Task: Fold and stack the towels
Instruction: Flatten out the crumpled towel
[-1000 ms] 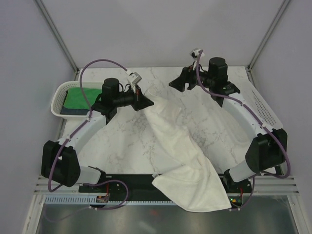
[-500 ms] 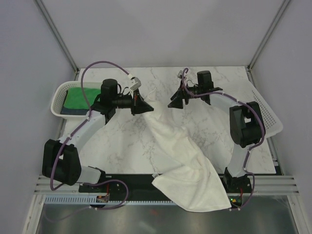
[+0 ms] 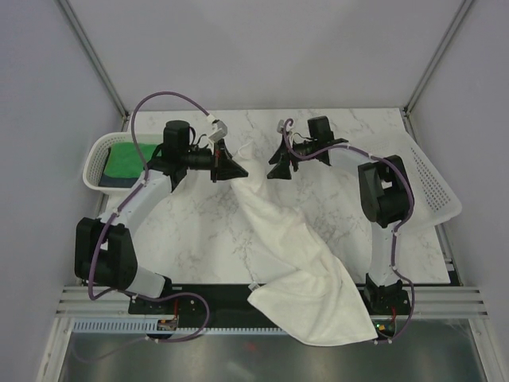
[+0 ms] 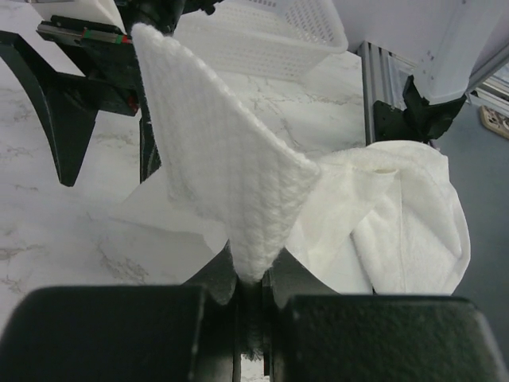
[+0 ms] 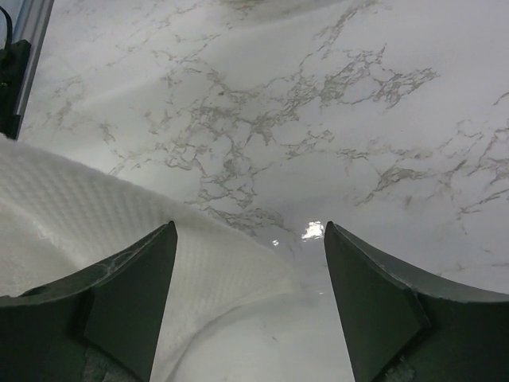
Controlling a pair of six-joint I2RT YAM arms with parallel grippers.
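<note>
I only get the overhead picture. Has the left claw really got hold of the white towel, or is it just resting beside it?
Observer: It holds it. The left wrist camera shows the left gripper shut on a folded edge of the towel, which stands up out of the jaws.
Operator: And the other claw?
Observer: The right wrist camera shows the right gripper open, with nothing clamped. The bare table shows beyond it.
Operator: Is it near the towel?
Observer: Yes. The towel's edge runs beneath one finger and into the gap. I cannot tell whether they touch.
</note>
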